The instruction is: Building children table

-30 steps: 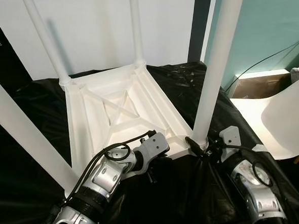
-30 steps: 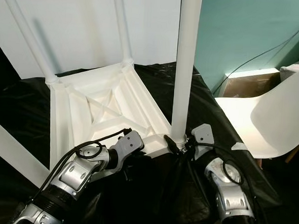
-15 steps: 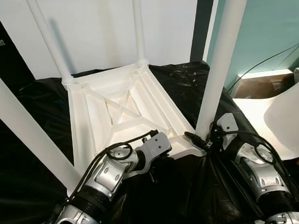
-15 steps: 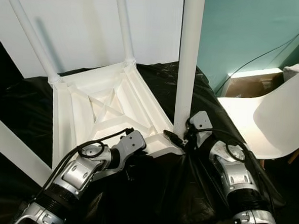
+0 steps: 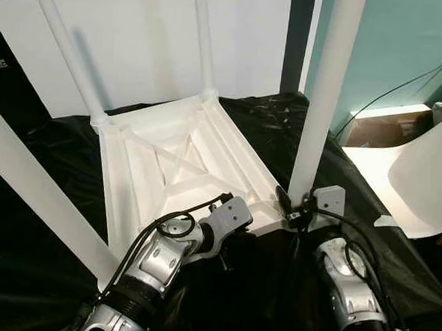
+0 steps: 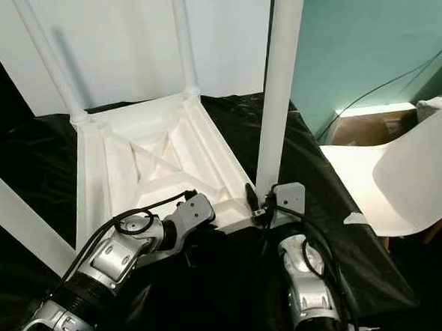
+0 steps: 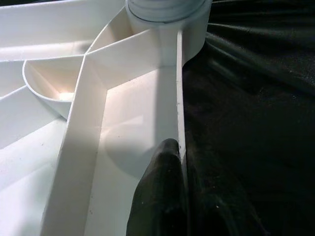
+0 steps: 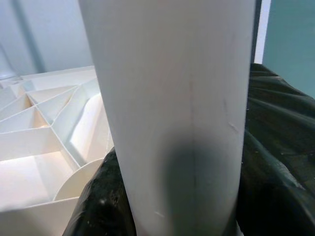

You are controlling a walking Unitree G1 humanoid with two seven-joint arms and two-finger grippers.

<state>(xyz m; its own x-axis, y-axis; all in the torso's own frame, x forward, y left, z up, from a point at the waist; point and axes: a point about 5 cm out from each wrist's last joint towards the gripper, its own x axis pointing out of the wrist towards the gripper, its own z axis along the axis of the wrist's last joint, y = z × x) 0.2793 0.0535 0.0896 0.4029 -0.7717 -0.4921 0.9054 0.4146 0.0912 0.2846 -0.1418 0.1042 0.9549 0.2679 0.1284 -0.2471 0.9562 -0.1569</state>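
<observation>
Left pincer (image 5: 227, 245): at the near edge of the upside-down white moulded-plastic children's table (image 5: 180, 159). In the left wrist view one black finger (image 7: 160, 196) lies inside the thin rim wall, the other outside, so it is pinching that rim.

Right pincer (image 5: 297, 211): at the table's near right corner, fingers either side of the base of the white round plastic leg (image 5: 322, 104) standing up from its socket. In the right wrist view the leg (image 8: 172, 108) sits between the fingers. It looks clamped on the leg, not confirmed.

The table lies top-down on crumpled black plastic sheeting (image 5: 289, 282); I can't tell what carries it. Further back, two more legs stand in the far corners in front of a white wall panel (image 5: 138, 48).

Handling guess: hollow plastic, light, stiff, smooth, so slippery. Grip the leg low near the socket; the rim is thin, so don't lever on it.
</observation>
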